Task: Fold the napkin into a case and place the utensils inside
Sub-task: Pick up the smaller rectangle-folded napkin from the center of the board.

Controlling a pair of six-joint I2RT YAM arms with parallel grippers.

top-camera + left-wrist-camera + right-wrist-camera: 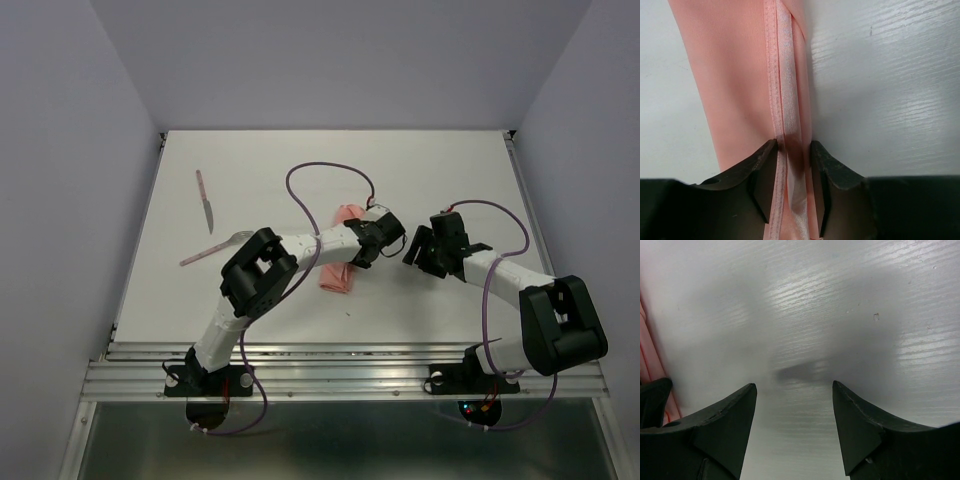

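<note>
The salmon-pink napkin lies folded into a narrow long strip at the table's middle. My left gripper sits at the strip's right edge. In the left wrist view its jaws are closing on the hemmed, folded edge of the napkin. My right gripper is just right of the left one, open and empty over bare table. A sliver of the napkin shows at the left edge of the right wrist view. The utensils lie far left: a knife and a fork.
The white table is ringed by pale walls on three sides. A metal rail runs along the near edge by the arm bases. Purple cables loop over both arms.
</note>
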